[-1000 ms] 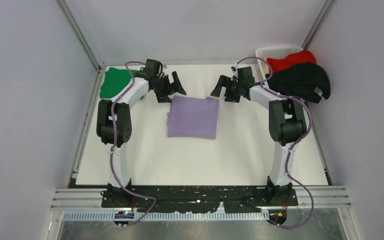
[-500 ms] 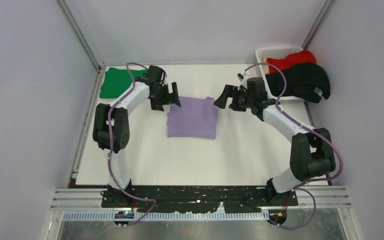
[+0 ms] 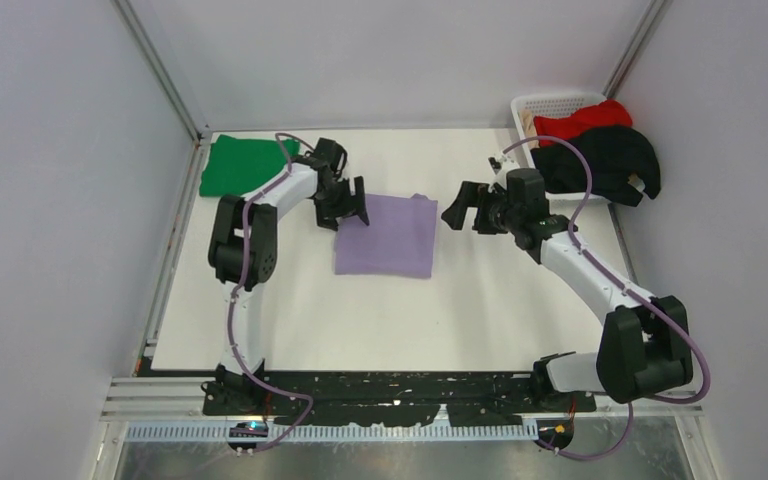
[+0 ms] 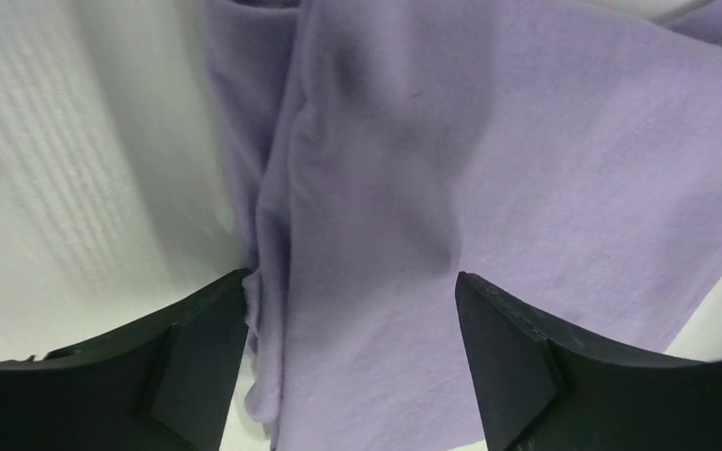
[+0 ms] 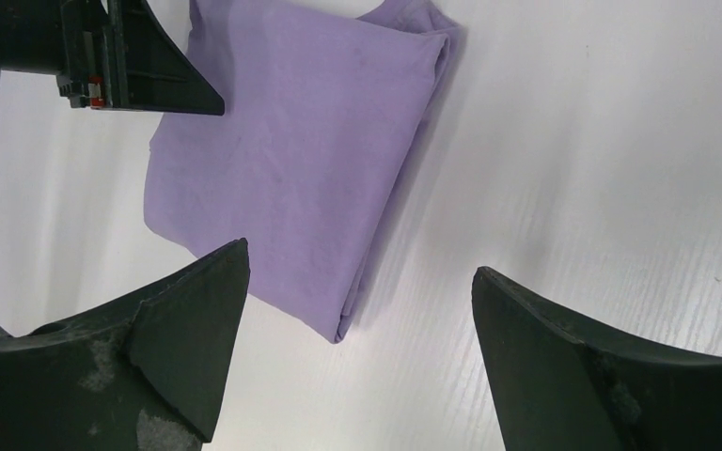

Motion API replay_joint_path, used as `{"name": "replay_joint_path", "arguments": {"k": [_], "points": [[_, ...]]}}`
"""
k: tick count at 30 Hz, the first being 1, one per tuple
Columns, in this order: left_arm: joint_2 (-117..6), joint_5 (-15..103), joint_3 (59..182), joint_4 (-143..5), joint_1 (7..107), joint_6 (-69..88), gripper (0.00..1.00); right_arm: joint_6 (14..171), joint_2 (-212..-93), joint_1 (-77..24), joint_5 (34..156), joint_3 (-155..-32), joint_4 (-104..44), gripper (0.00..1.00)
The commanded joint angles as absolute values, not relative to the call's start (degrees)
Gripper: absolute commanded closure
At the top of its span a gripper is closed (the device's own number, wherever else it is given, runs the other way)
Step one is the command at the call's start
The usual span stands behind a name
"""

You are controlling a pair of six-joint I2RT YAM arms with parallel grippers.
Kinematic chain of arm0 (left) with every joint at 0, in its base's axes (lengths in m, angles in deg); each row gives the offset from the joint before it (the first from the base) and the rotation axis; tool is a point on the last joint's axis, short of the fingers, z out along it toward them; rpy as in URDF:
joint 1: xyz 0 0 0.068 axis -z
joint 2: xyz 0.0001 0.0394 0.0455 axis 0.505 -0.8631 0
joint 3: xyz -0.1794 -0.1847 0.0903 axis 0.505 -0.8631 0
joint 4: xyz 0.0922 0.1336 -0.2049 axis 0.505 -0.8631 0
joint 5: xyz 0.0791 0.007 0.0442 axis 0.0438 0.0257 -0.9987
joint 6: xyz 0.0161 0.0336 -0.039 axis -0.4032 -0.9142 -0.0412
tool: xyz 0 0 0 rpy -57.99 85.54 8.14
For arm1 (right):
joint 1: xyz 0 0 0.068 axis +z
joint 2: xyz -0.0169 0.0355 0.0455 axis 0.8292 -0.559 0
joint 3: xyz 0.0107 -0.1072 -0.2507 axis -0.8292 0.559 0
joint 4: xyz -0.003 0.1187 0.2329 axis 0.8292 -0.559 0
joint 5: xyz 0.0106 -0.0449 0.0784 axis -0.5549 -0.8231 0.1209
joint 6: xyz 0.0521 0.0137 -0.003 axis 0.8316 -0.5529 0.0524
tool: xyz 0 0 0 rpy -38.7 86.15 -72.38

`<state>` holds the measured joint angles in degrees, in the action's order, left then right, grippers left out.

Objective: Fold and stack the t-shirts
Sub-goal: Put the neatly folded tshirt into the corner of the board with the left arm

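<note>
A white worktop [image 3: 400,320] sits inside pale grey walls, and we look down on it from above. At its far left corner a green shirt [image 3: 235,166] lies folded flat. In the middle, well apart from it, a lavender shirt [image 3: 387,236] lies folded into a neat rectangle. At the far right corner, a red shirt [image 3: 585,120] and a black shirt [image 3: 605,165] are heaped, unfolded, over a white basket [image 3: 550,102].

The left end effector [image 3: 350,218] is spread wide and grips nothing. It is low over the lavender shirt's left edge, one finger above cloth and one above bare worktop. We cannot tell whether it touches. The right end effector [image 3: 463,218] is also wide open and empty, hovering just beside the shirt's far right corner.

We judge the task about half done: two shirts look folded but not yet stacked, and the red and black shirts are not yet folded.
</note>
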<state>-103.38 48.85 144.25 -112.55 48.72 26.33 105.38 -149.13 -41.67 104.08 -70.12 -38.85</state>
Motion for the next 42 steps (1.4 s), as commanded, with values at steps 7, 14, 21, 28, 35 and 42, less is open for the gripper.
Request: {"name": "replay_joint_path", "arguments": {"k": [7,14,21,28,35,42], "points": [[-108.1,40.5,153.5,-118.1,52.8,29.3,0.72,102.0,-141.5,-42.0,100.0,-68.3,-40.1,0.05],[-113.4,29.3,165.2,-126.3,52.9,25.3,1.00,99.2,-137.1,-42.1,94.8,-67.0,-42.2,0.05],[-112.2,10.1,170.3,-126.6,52.9,17.1,1.00,97.6,-136.4,-42.2,91.0,-66.8,-42.4,0.05],[-110.0,-10.9,170.6,-117.5,52.1,0.7,1.00,97.0,-135.6,-42.2,83.3,-65.7,-41.9,0.05],[-108.9,-16.4,169.8,-102.4,48.7,-17.1,1.00,96.4,-136.6,-42.3,81.1,-65.5,-39.8,0.05],[-108.6,-17.5,172.0,-94.3,46.3,-26.0,1.00,96.2,-139.7,-42.3,79.8,-66.4,-39.6,0.05]]}}
